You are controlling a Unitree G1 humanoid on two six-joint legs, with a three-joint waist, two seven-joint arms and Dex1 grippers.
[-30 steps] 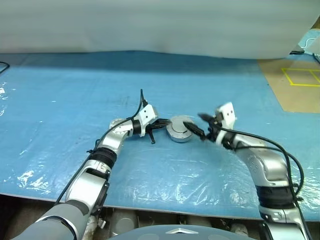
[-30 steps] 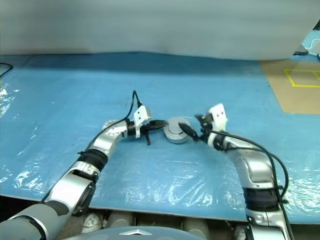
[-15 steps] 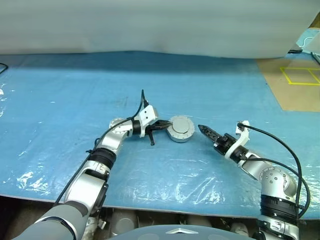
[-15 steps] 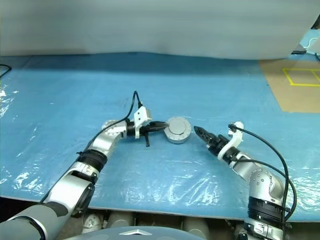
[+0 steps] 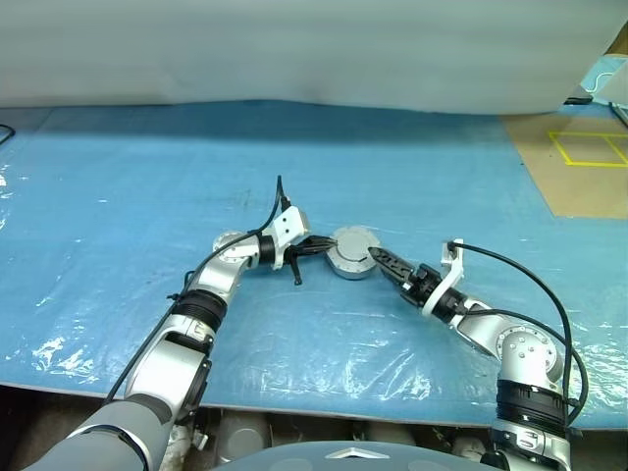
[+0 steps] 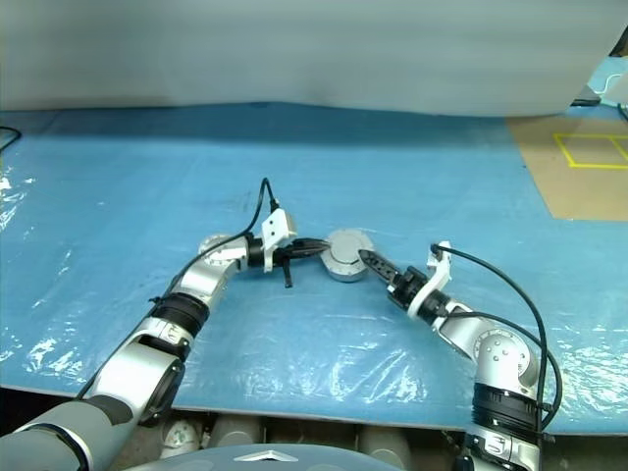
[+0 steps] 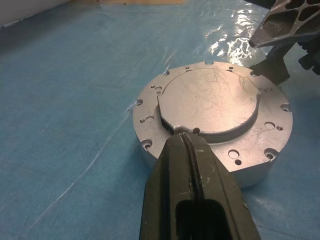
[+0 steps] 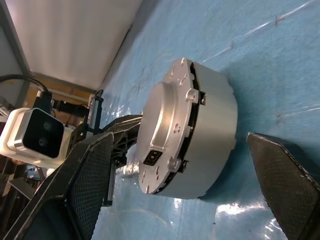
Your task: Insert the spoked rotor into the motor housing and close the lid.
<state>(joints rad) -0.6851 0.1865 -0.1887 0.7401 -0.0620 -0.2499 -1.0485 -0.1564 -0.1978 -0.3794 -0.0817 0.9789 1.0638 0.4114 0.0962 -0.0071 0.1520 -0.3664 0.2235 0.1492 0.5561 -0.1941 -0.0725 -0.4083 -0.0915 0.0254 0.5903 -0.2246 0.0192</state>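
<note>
The motor housing is a round, squat drum of silver-grey metal with its lid on; the lid is a raised flat disc with fine scratches, and around it runs a rim with small drilled holes; the side wall is smooth and plain. It lies at the centre of the head-camera frame, between the two grippers, on a blue plastic sheet that is glossy and wrinkled, with white glare spots. The left gripper has its two black fingers pressed together, nothing between them; their tip rests at the edge of the lid. The right gripper has its black, mesh-textured fingers spread wide, one on each side of the housing, not touching it. A pale wall runs across the top of the frame; at the upper right is brown floor with yellow tape lines.
</note>
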